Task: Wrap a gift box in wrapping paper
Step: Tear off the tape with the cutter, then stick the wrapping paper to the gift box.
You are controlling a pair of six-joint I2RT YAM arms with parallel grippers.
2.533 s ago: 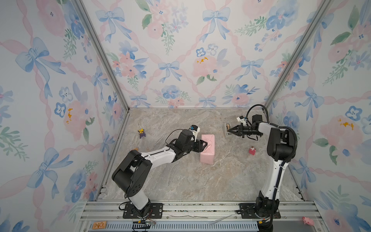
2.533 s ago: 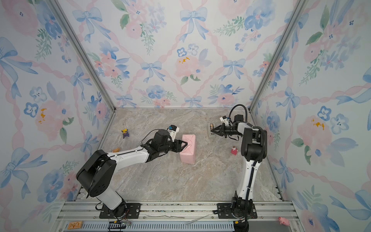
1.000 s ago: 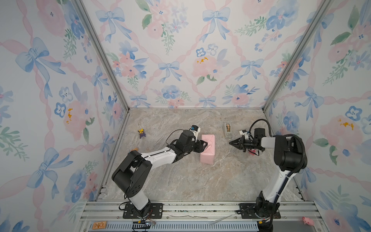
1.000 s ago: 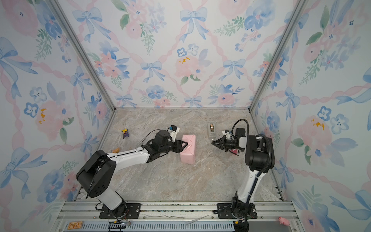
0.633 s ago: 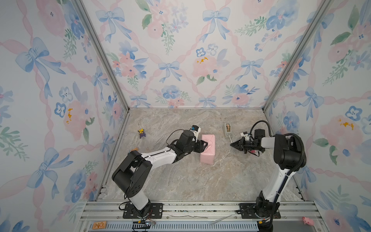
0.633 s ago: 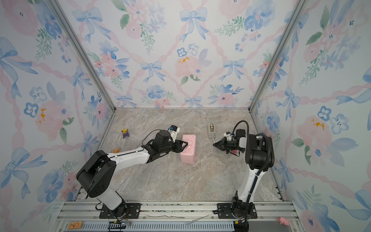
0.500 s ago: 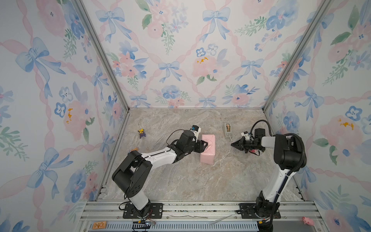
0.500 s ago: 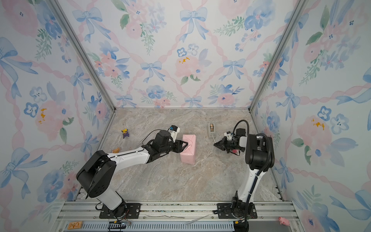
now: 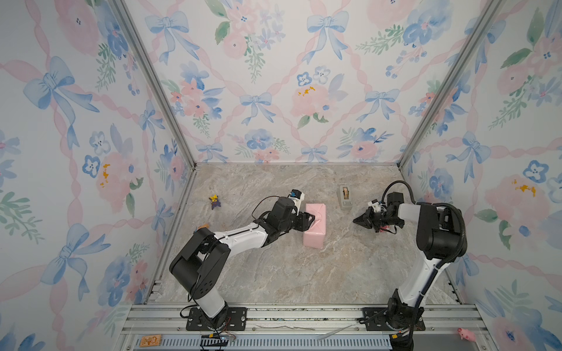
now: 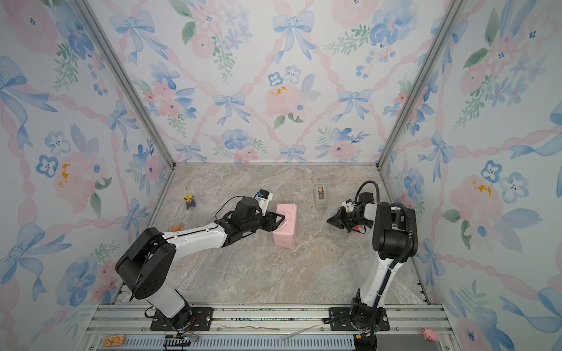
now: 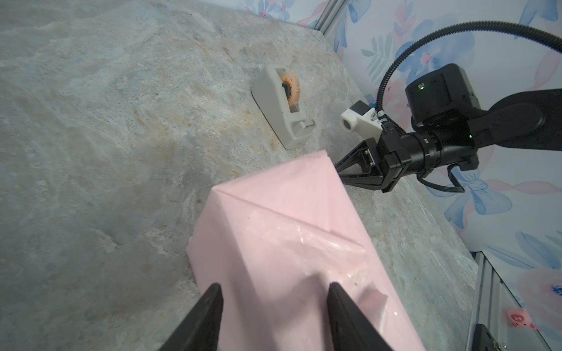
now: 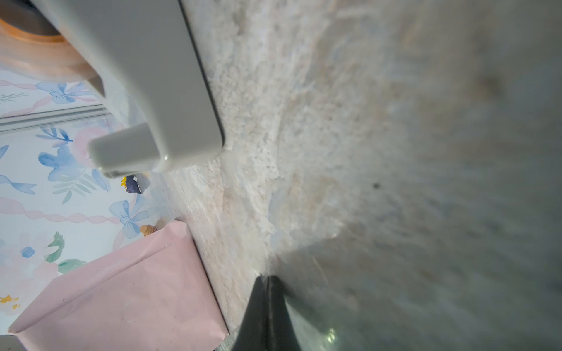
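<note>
The gift box is hidden inside the wrapping paper (image 9: 315, 226), which shows as a pale pink folded parcel mid-table in both top views (image 10: 285, 226). My left gripper (image 9: 310, 219) is open and rests on the parcel's left end. In the left wrist view its fingertips (image 11: 213, 299) stand apart, one beside the parcel (image 11: 289, 243) and one on its taped top. My right gripper (image 9: 355, 221) hovers low to the right of the parcel, pointing at it, a gap away. Its jaws are shut (image 12: 267, 278), and a faint clear strip of tape (image 12: 316, 304) trails from the tips.
A grey-beige tape dispenser (image 9: 345, 197) stands behind the right gripper, toward the back. A small purple-and-yellow toy (image 9: 215, 201) and an orange bit (image 9: 202, 226) lie at the left. A pink toy (image 9: 384, 226) sits under the right wrist. Patterned walls enclose three sides.
My right gripper has drawn away from the tape dispenser toward the front, staying shut, and has moved lower. The left arm and parcel have not moved.
</note>
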